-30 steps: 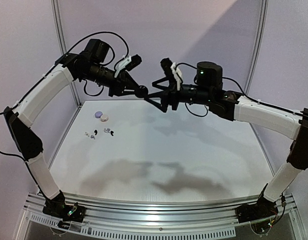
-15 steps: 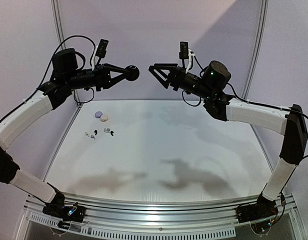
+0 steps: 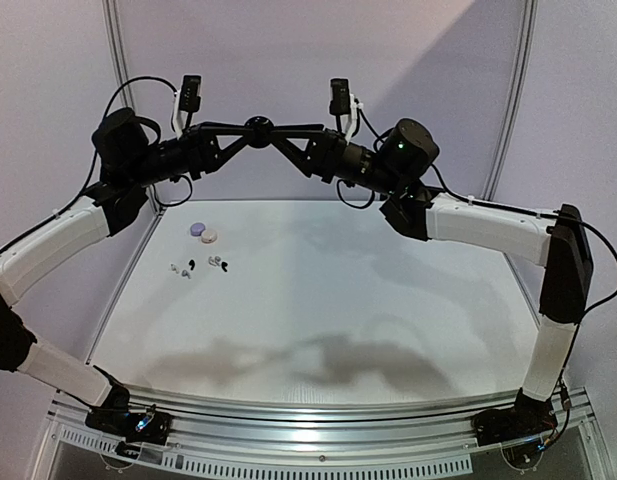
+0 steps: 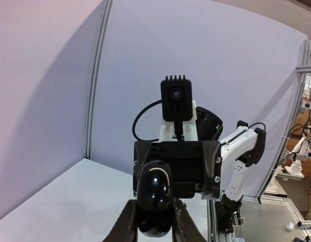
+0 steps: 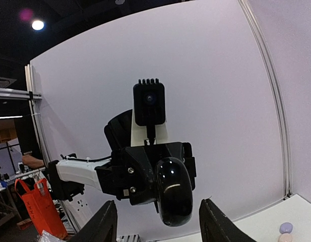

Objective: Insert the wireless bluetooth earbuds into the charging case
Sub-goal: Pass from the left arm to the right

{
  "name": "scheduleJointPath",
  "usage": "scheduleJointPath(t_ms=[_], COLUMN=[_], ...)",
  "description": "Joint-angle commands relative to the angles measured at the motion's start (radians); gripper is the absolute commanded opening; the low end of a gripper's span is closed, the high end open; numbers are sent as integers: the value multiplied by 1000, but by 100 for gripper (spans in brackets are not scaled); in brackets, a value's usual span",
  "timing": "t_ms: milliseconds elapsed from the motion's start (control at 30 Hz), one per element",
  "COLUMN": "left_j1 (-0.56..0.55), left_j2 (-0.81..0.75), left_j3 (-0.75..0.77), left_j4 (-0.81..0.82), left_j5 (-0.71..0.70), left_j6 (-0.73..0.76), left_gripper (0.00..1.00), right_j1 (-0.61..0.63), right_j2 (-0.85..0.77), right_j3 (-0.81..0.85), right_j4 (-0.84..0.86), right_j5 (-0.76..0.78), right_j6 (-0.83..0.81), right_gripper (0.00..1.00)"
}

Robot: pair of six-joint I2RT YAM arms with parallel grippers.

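Top external shows me the left gripper [image 3: 248, 132] and right gripper [image 3: 274, 134] raised high above the far part of the table [image 3: 368, 290], meeting tip to tip in mid-air. The round black case [image 3: 258, 126] sits between them. From this angle fingers and case merge into one dark shape, so I cannot read either grip. Down on the table, toward the far left corner, the buds [image 3: 192, 266] lie loose in a small scatter. Some are dark and some pale, and they are too tiny for me to count with confidence. Just beyond them sit a lavender puck [image 3: 197, 229] and a white puck [image 3: 210, 236]; whether the two touch I cannot tell.

Left wrist settles that side: its two fingers [image 4: 126, 224] are clamped on the lower end of the case, which stands up glossy between them. The bottom edge cuts off the finger bases. Behind the case the right gripper's body faces me, and I cannot make out its fingertips here.

Right wrist shows its fingers [image 5: 107, 222] spread apart, one on each side of the case. There is a gap on both sides, narrower on the right, so they are not gripping it. The case hides the left fingertips. In the bottom right corner both pucks show, the white one cut by the edge
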Motion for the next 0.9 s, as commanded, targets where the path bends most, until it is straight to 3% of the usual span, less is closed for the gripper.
scheduleJointPath(t_ms=[0,200,333,533,600,700,733,800,867], left_j1=[-13,-18,-19,-19,-19,-7,1,20,32], left_j2=[-17,-17,-16,-19,-19,-33,-36,-42,-49], left_j3=[-14,-29,-28,-30,-28,-34,-38,-36,-31], left_j4=[64,74,64,42,2,-86,-119,-214,-340], left_j5=[15,11,10,12,9,11,29,86,122], left_j6=[-9,-20,-13,2,26,98,138,264,419], left_gripper=[0,0,0,0,3,57,70,81,82], right_j1=[8,14,14,14,15,13,14,14,14], right_j2=[37,66,77,75,64,18,-5,-51,-83], right_j3=[50,105,121,124,115,96,94,106,143], right_j4=[-22,-48,-61,-88,-130,-293,-382,-574,-762], right_j5=[-8,-39,-57,-76,-83,-68,-51,-1,42], right_j6=[-5,-15,-21,-38,-64,-175,-240,-387,-516], right_gripper=[52,29,24,0,0,0,0,0,0])
